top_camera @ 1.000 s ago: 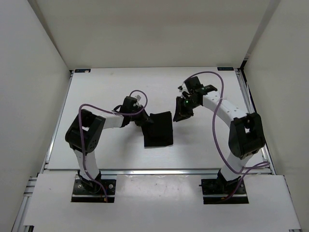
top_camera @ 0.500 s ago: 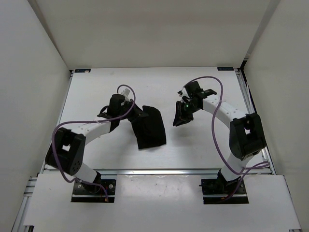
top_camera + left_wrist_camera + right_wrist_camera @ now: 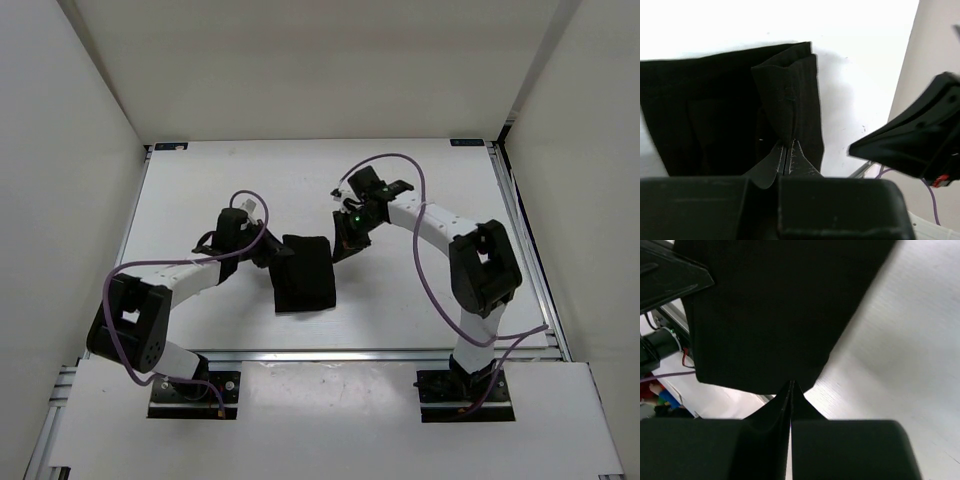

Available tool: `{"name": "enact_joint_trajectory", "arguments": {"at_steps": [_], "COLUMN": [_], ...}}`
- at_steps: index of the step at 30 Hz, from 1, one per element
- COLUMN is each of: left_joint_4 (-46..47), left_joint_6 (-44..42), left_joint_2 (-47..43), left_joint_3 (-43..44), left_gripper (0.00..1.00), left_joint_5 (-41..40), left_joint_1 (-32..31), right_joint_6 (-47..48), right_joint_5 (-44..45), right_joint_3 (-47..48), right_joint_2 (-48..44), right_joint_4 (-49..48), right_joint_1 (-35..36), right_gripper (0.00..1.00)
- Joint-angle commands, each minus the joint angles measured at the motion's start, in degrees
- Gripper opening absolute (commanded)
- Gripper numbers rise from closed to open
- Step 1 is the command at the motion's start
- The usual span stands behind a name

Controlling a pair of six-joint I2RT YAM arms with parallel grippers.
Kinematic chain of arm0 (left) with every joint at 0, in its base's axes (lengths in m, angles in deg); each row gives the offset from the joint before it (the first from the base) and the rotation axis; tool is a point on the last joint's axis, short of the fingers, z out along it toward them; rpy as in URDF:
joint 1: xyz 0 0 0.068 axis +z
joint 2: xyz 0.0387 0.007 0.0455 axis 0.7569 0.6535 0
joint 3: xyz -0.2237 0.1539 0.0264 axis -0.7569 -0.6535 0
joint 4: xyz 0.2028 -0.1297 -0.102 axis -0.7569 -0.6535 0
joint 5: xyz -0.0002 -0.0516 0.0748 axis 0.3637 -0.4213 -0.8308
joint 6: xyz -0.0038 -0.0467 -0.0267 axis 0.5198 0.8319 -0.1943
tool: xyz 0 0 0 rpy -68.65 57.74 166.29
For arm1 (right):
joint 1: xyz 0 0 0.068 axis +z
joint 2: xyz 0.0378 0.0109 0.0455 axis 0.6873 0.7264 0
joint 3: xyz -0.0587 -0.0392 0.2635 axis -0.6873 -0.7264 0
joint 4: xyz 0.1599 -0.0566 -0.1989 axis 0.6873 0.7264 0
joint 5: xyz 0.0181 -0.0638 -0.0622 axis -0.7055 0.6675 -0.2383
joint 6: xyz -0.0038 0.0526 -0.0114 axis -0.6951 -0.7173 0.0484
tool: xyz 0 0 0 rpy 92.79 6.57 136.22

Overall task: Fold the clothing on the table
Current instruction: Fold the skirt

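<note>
The clothing (image 3: 303, 275) is a black folded rectangle held up above the table (image 3: 200, 180). My left gripper (image 3: 272, 250) is at its upper left edge. In the left wrist view the jaws (image 3: 787, 149) are shut on a raised ridge of the clothing (image 3: 715, 110). My right gripper (image 3: 342, 248) is at the upper right corner of the clothing. In the right wrist view its jaws (image 3: 791, 385) are shut, with the tips touching the edge of the clothing (image 3: 780, 305). Whether any fabric is pinched there is not visible.
White walls enclose the table on three sides. Silver rails run along the right edge (image 3: 512, 210) and the near edge (image 3: 320, 355). Purple cables loop over both arms. The right gripper's body (image 3: 910, 145) shows close by in the left wrist view.
The left gripper lifted the clothing and moved it slightly left. The right arm swung left to the clothing's corner, and its jaws went from open to shut.
</note>
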Motion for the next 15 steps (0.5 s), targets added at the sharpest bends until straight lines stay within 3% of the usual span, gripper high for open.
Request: {"name": "enact_joint_trajectory", "arguments": {"at_steps": [1,7,10,15], "left_joint_4": [-1.27,-2.17,-1.81,-1.73], "left_joint_6": [-0.83,-0.48,-0.22,-1.27], "left_joint_2": [-1.65,-4.47,-4.03,0.35], "left_joint_3": [3.64,2.85,2.32,4.51], "left_gripper": [0.0,0.0,0.0,0.0], "left_joint_5": [0.61,0.35,-0.01,-0.71], "left_joint_1": [0.28,0.02,0.1,0.54], "right_joint_6": [1.74,4.46,5.87,7.71], "right_joint_5": [0.7,-4.31,-1.86,5.69], "right_joint_3": [3.13,10.41,13.32,6.41], "right_joint_2": [1.78,6.09,5.57,-1.02], "right_joint_4": [2.22,3.1,4.77,1.71], "right_joint_1": [0.1,-0.61,1.32,5.28], "right_gripper": [0.0,0.0,0.0,0.0]}}
